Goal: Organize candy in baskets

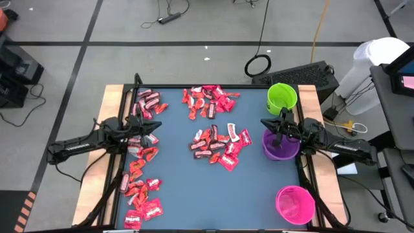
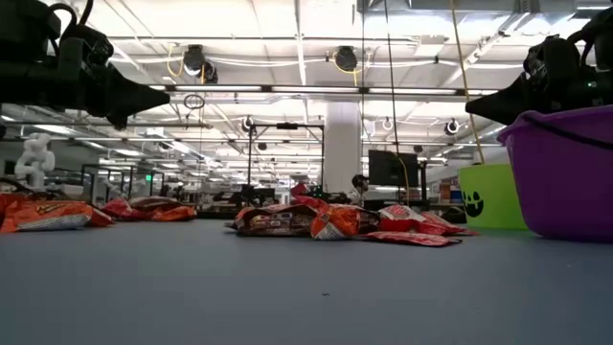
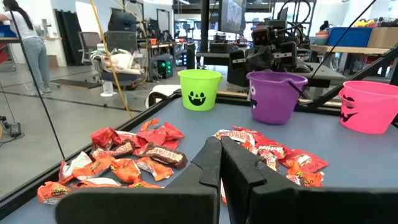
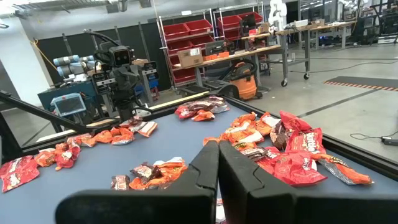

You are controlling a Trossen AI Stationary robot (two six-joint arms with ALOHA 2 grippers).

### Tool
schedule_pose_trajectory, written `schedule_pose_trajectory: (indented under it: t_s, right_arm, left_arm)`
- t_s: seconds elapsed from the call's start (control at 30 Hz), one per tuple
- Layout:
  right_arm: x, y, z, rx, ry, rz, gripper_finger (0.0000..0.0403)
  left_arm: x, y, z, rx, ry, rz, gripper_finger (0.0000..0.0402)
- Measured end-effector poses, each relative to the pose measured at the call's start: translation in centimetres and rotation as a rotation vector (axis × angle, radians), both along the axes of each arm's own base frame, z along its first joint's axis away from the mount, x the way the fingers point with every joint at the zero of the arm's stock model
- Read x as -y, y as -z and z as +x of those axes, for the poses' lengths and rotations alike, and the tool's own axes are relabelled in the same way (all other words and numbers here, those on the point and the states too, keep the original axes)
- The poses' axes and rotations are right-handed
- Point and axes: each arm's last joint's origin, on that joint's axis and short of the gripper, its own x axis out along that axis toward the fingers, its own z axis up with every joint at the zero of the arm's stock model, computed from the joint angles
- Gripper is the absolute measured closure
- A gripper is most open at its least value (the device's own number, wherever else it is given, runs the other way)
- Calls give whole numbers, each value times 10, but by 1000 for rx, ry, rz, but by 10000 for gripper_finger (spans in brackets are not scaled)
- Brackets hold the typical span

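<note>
Your left pincer (image 1: 154,125) pressed together, empty, above shiny red wrapped candy (image 1: 143,153) along left tabletop edge. Your right pincer (image 1: 264,123) pressed together, empty, above round purple plastic basket (image 1: 280,150) at right edge. Lime green basket (image 1: 282,97) far right corner, bright pink basket (image 1: 295,204) near right corner.
</note>
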Motion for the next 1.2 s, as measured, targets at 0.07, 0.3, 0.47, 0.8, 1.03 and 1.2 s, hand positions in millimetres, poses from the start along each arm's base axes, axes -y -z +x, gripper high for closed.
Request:
schedule_pose_trajectory:
  t_s: [0.07,0.3,0.47,0.8,1.03,1.2]
  right_arm:
    - [0,0,0,0,0,0,401]
    - [0,0,0,0,0,0,401]
    - [0,0,0,0,0,0,401]
    - [0,-10,-1,49,16,-174,401]
    - [-1,-19,-2,177,9,-98,401]
    - [-1,-22,-3,208,9,-103,401]
  left_arm:
    - [0,0,0,0,0,0,393]
    - [0,0,0,0,0,0,393]
    - [0,0,0,-1,0,3,393]
    - [0,-3,0,-8,-12,161,393]
    - [0,-15,-1,115,-22,192,393]
    - [-2,-20,-2,156,-76,199,393]
